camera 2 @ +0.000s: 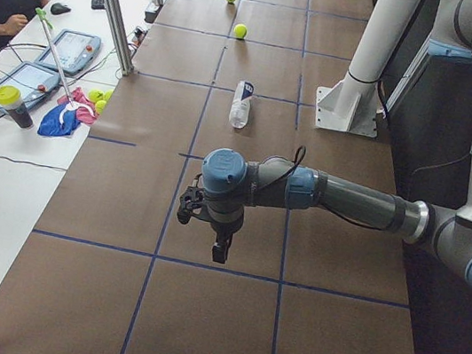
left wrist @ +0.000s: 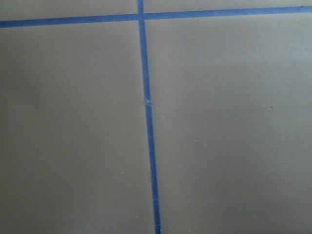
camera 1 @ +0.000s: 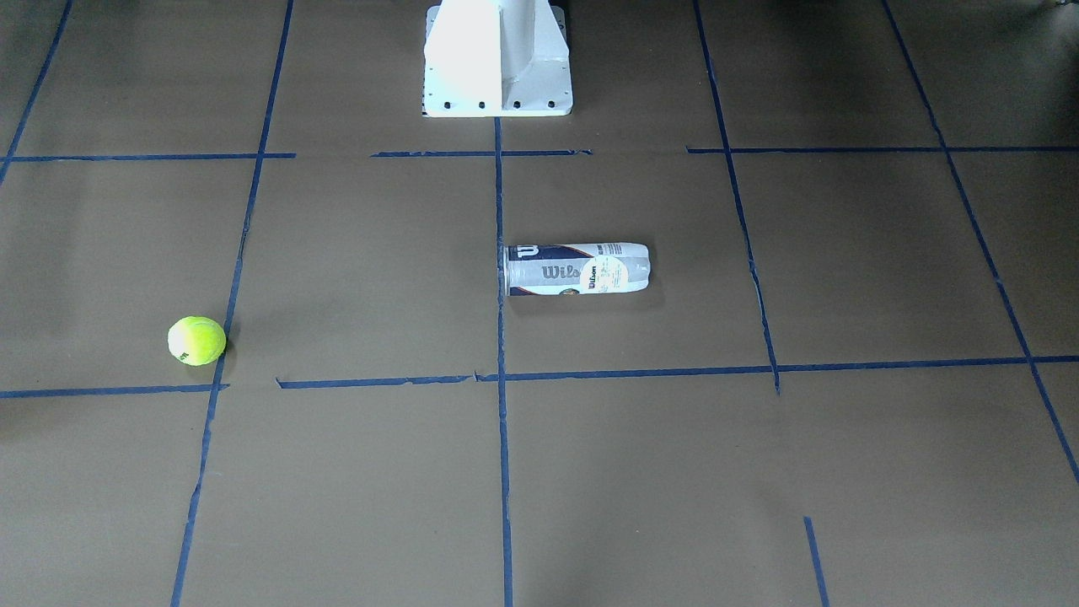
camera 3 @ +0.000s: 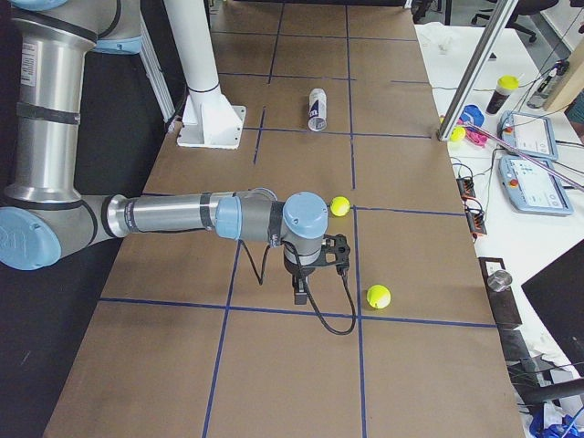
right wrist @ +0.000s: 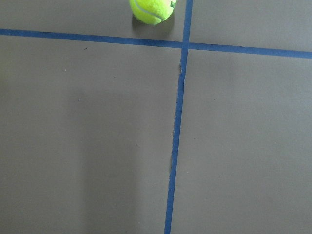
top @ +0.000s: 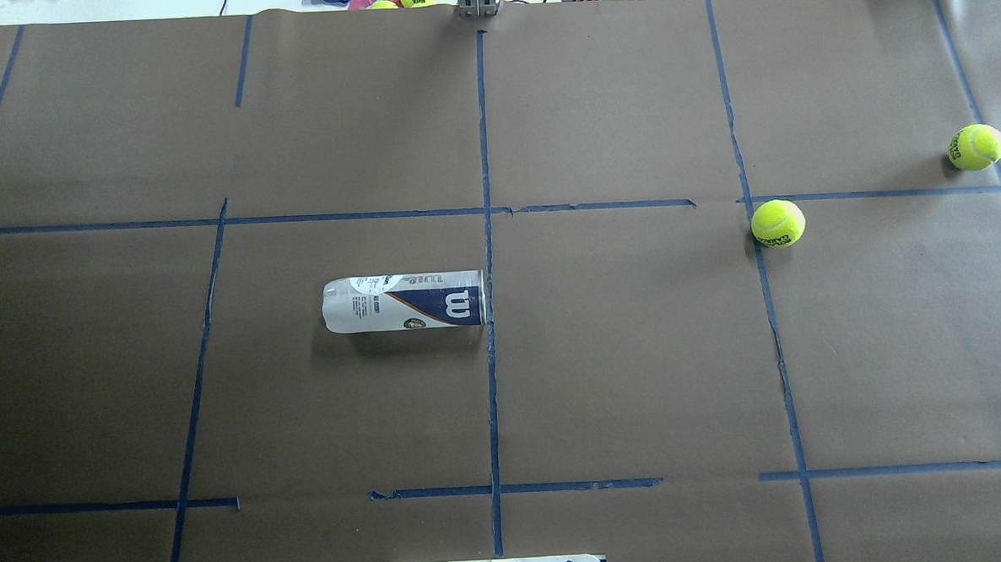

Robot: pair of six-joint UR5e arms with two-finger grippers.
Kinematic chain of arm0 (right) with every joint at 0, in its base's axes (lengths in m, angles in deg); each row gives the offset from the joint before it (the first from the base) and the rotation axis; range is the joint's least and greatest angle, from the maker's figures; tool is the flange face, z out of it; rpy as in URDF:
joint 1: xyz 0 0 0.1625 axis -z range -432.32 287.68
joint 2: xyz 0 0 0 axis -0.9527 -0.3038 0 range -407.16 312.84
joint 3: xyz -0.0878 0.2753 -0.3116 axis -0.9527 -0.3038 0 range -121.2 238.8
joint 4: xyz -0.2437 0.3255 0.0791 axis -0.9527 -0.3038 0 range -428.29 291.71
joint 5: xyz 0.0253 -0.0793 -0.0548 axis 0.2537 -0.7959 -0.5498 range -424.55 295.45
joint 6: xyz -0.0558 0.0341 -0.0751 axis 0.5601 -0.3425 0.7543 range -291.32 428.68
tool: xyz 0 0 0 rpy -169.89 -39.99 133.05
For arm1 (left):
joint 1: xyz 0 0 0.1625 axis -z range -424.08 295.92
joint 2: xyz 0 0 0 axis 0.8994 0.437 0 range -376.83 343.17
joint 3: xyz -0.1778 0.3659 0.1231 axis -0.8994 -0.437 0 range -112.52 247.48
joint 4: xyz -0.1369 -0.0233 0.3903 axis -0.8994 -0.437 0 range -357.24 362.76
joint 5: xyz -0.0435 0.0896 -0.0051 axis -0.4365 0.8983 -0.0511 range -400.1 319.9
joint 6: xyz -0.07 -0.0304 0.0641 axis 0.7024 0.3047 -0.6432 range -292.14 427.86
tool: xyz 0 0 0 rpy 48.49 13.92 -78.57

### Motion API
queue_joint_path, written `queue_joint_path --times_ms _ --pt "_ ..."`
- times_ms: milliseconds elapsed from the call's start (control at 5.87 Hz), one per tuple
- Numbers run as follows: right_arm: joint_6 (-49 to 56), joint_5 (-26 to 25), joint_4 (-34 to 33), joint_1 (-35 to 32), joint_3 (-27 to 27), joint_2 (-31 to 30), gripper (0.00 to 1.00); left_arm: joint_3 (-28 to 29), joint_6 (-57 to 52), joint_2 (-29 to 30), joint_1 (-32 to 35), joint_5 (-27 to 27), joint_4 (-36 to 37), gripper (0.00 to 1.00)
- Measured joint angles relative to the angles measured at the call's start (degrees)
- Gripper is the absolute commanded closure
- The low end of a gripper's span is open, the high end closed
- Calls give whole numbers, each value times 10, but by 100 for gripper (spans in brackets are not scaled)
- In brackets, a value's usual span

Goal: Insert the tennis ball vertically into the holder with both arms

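The holder (top: 404,301) lies on its side near the table's middle, its open end at the centre tape line; it also shows in the front view (camera 1: 577,269) and the left side view (camera 2: 242,103). A tennis ball (top: 778,223) rests on the robot's right half, seen in the front view (camera 1: 196,341) too. The near arm in the left side view carries my left gripper (camera 2: 220,251) above bare table, far from the holder. My right gripper (camera 3: 299,294) hangs near a ball (camera 3: 340,206). I cannot tell whether either is open or shut.
A second tennis ball (top: 976,147) lies further right, near the table's end (camera 3: 378,296). One ball shows at the top of the right wrist view (right wrist: 152,9). The white pedestal base (camera 1: 497,63) stands at the robot's edge. An operator and tablets are beside the table.
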Motion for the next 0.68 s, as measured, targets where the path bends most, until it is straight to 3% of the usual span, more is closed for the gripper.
queue_joint_path --times_ms 681 --pt "-2 2 0 1 0 6 0 -6 3 0 0 8 0 0"
